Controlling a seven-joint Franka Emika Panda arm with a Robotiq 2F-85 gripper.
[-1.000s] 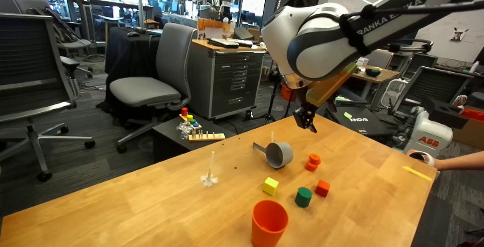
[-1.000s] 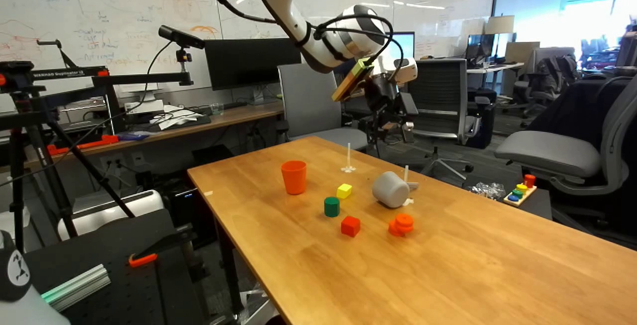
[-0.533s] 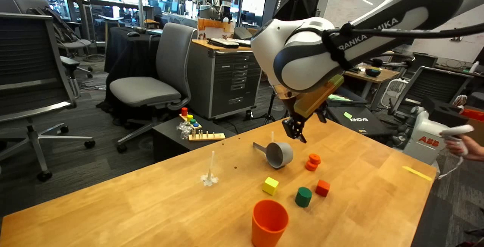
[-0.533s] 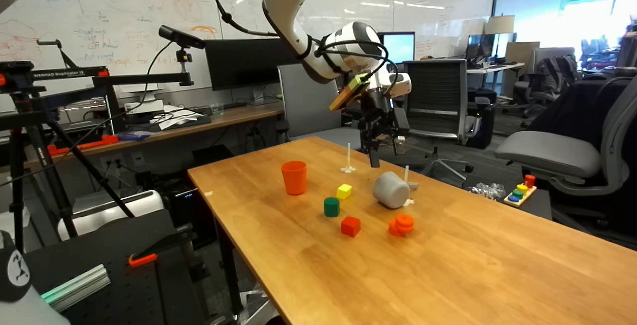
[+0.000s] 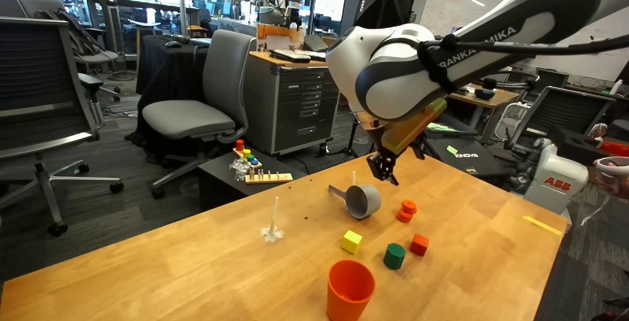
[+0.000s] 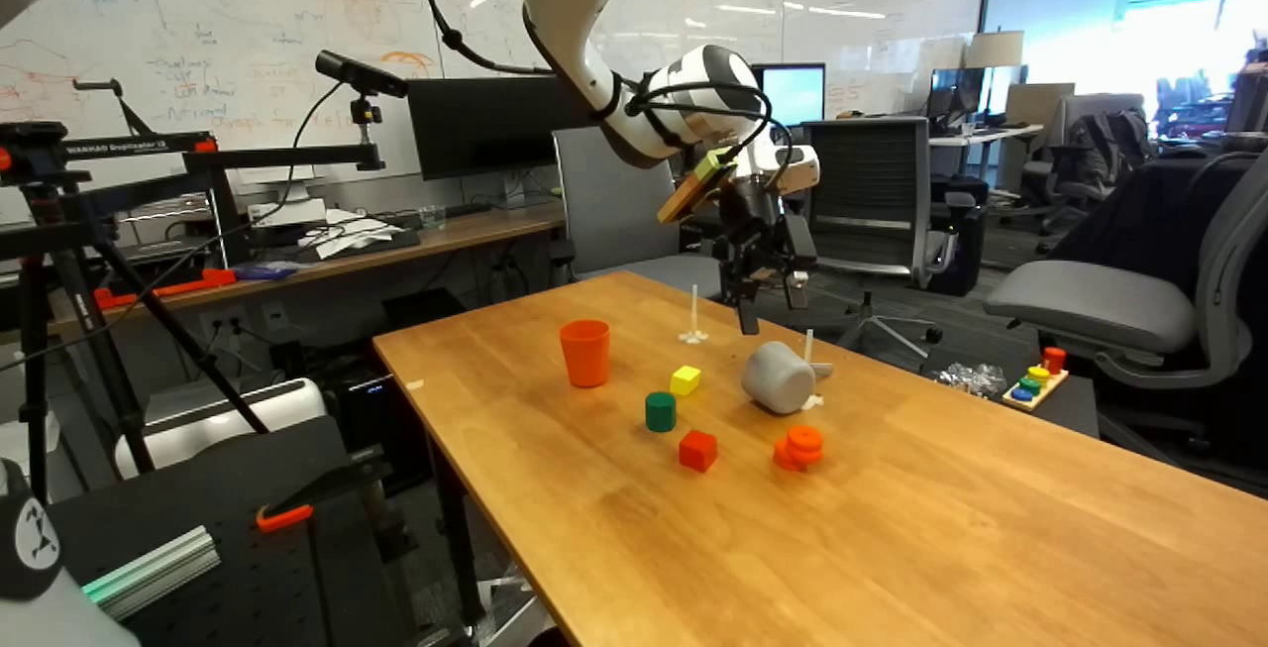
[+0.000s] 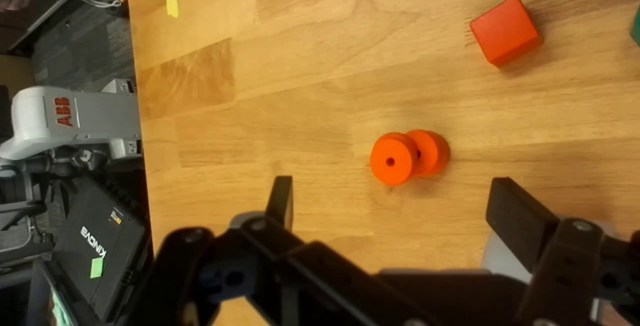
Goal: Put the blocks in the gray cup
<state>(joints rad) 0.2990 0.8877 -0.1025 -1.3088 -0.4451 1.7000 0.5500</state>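
While one tool gapes wide, three blocks rest near one gray cup.

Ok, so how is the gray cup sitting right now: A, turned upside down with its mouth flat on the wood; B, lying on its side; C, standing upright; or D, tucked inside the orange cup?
B, because in an exterior view the gray cup rests on the table opening toward the camera rather than up or down.
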